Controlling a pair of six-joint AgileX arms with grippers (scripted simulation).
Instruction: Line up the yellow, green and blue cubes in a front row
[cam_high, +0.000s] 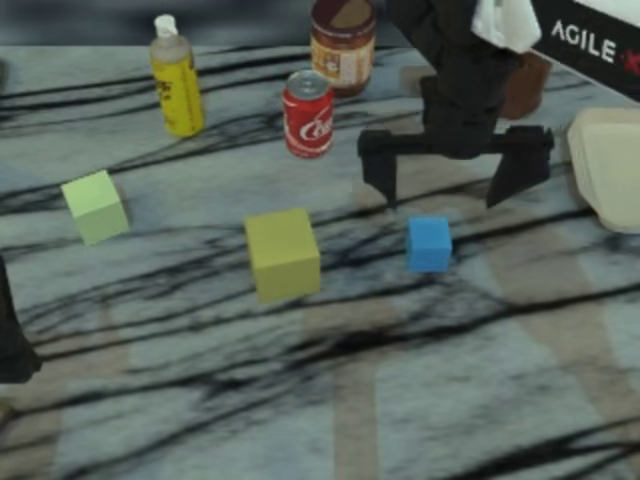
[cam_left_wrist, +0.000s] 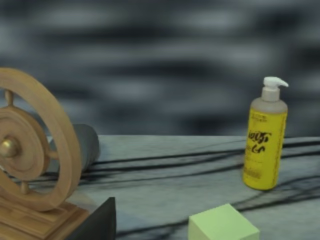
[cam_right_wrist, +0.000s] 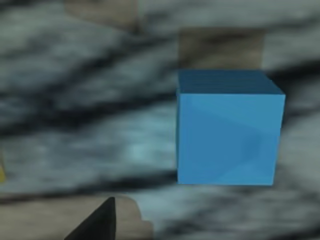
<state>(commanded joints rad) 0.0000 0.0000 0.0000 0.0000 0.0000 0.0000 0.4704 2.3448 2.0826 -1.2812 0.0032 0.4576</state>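
Note:
The mustard yellow cube (cam_high: 283, 253) sits near the table's middle. Left of it and slightly farther back lies the pale green cube (cam_high: 96, 206), also seen close in the left wrist view (cam_left_wrist: 223, 226). To the yellow cube's right rests the small blue cube (cam_high: 429, 243), large in the right wrist view (cam_right_wrist: 227, 130). My right gripper (cam_high: 441, 200) hovers open just behind the blue cube, its jaws spread wider than the cube; one finger (cam_right_wrist: 100, 220) shows. My left gripper (cam_high: 10, 350) is parked at the left edge; a single finger (cam_left_wrist: 100, 222) shows far to one side, so it is open.
Along the back stand a yellow bottle with a white cap (cam_high: 177, 85), a red cola can (cam_high: 308, 113), a brown jar (cam_high: 342, 45) and a brown block (cam_high: 525, 85). A cream object (cam_high: 610, 165) lies at the right edge. A wooden wheel (cam_left_wrist: 30, 150) stands near the left gripper.

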